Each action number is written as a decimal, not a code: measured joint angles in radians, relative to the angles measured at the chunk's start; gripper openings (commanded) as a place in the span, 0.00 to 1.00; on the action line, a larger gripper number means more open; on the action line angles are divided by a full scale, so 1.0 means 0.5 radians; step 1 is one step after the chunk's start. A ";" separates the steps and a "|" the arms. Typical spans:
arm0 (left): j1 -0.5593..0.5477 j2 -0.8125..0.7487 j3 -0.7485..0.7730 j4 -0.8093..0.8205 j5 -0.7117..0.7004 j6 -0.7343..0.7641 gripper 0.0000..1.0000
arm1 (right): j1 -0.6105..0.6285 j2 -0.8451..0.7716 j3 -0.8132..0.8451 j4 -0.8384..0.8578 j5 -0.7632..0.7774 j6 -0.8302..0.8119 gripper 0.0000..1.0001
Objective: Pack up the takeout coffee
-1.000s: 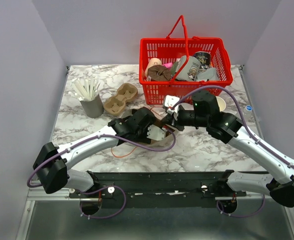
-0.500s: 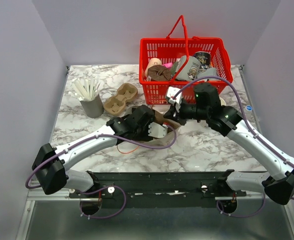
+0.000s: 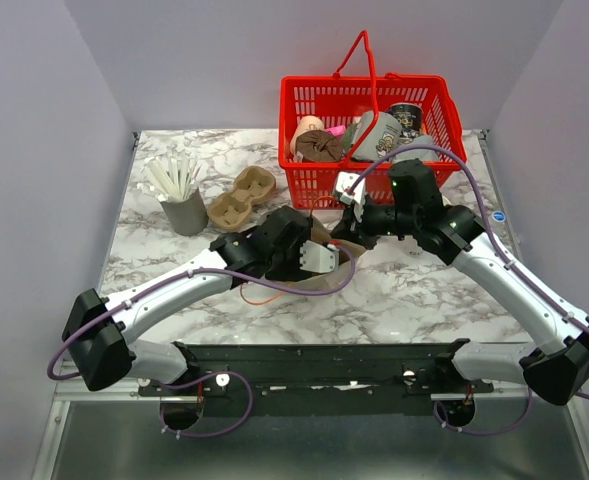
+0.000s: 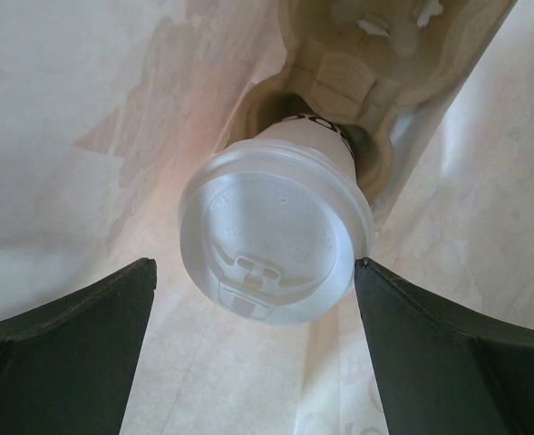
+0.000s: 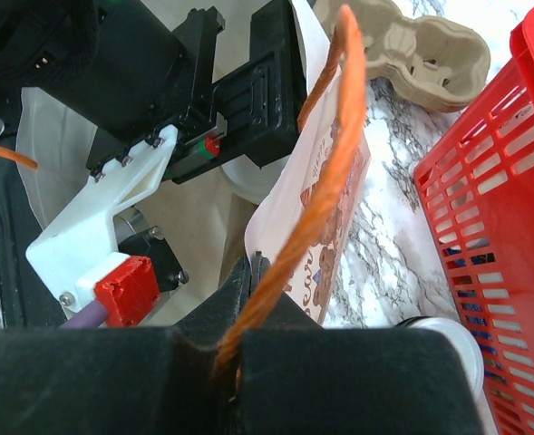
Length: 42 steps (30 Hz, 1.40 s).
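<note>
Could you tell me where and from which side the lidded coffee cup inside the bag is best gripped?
I'd grip the lidded cup across its upper wall under the lid rim, coming lid-end on through the mouth of the bag: its base sits in the carrier, so only the top is free. The open left gripper flanks it.

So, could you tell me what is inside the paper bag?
A lidded cup sits in a pulp carrier; its base and the floor of the bag are covered.
</note>
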 measured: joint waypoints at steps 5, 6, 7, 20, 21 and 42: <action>0.000 -0.005 0.030 -0.005 0.040 -0.021 0.99 | -0.007 0.007 0.002 -0.024 -0.001 -0.012 0.00; 0.000 -0.008 0.034 -0.006 0.046 -0.025 0.99 | -0.011 0.011 0.003 -0.029 -0.002 -0.011 0.01; 0.000 -0.010 0.040 -0.006 0.051 -0.031 0.99 | -0.013 0.014 0.005 -0.034 -0.007 -0.011 0.01; 0.008 -0.012 0.117 -0.011 0.124 -0.074 0.99 | -0.105 0.140 0.128 -0.124 -0.035 0.033 0.01; 0.008 -0.012 0.126 -0.014 0.135 -0.080 0.99 | -0.113 0.154 0.140 -0.128 -0.035 0.038 0.01; 0.201 -0.012 0.325 -0.118 0.758 -0.495 0.99 | -0.135 0.351 0.294 -0.188 -0.034 0.063 0.01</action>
